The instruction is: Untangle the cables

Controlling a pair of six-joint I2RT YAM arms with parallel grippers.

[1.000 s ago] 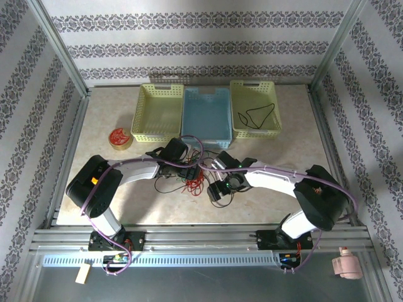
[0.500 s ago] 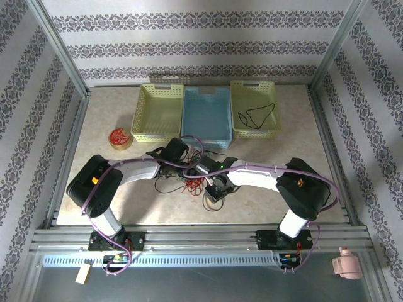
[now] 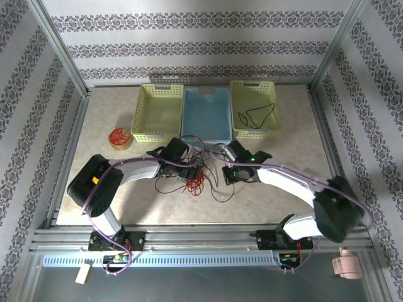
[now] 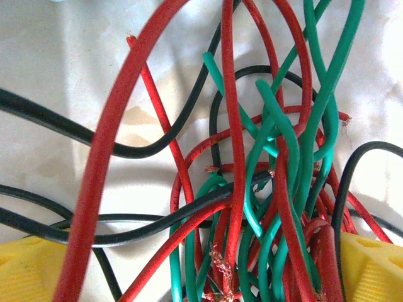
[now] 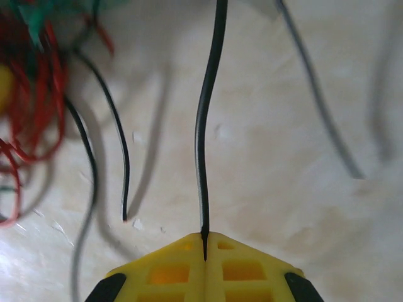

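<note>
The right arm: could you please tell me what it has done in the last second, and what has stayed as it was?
The right fingers closed on a black cable and drew away from the tangle, rightwards and towards the baskets, with the elbow swinging out to the right. The left fingers stayed open over the tangle. The baskets and the disc did not move.

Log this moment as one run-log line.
task: untangle cables | left gripper: open, fingers either side of red-green-black tangle | right gripper: shut on black cable | surface: table
</note>
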